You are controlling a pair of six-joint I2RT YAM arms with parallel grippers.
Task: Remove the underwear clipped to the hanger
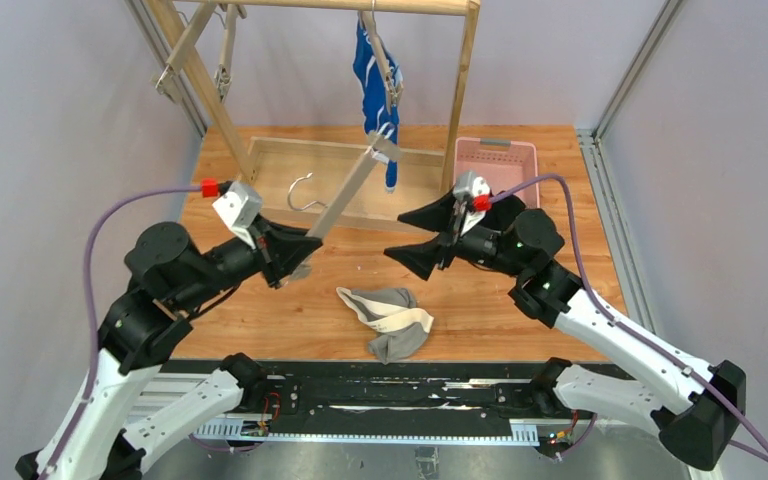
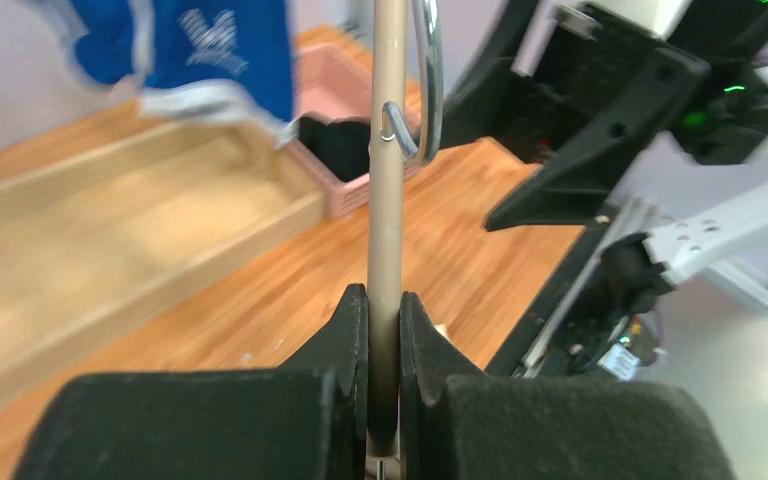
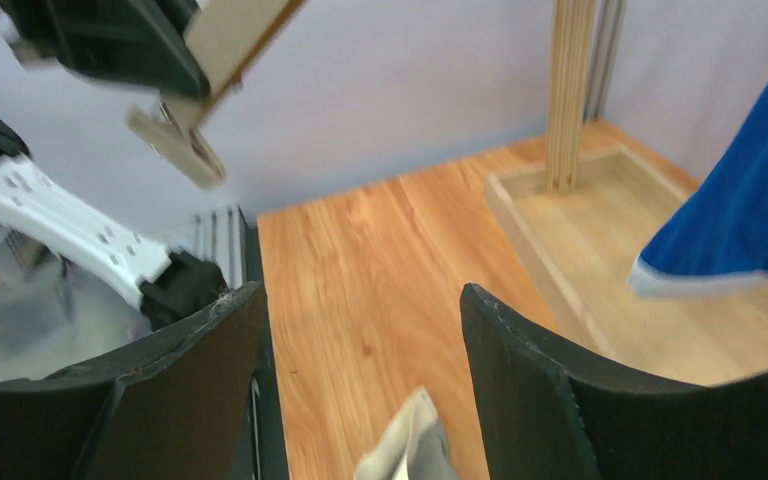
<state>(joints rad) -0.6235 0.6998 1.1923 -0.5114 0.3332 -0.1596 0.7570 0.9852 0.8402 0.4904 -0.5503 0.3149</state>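
Observe the wooden table (image 1: 582, 205). At its rear stands a wooden rack (image 1: 462, 75) whose posts rise from a shallow wooden tray (image 1: 280, 172). No garment lies on the tray floor; only the lower tip of the blue underwear (image 1: 370, 80) hangs over it. Just right of the tray sits a pink basket (image 1: 496, 143). In the left wrist view a black cloth (image 2: 335, 148) lies inside it, but its shape is too blurred for you to identify. The blue underwear hangs upright from a hanger on the rack's top rail. It carries a white printed mark, visible in the left wrist view, that cannot be read. The grey underwear (image 1: 388, 320) lies crumpled on the table near the front edge, between the two arms and touching neither. The left gripper (image 1: 295, 262) is closed tight on one end of a wooden hanger (image 1: 345, 195). The bar is pinched between both fingers and slopes up toward the blue underwear, with its metal hook projecting over the tray. You cannot tell whether the far clip touches the blue cloth; the clip near the gripper holds nothing. The right gripper (image 1: 415, 238) is spread wide with nothing between its fingers. It sits above the table just in front of the basket, with the grey underwear below and nearer the front edge and the blue underwear well apart behind it.
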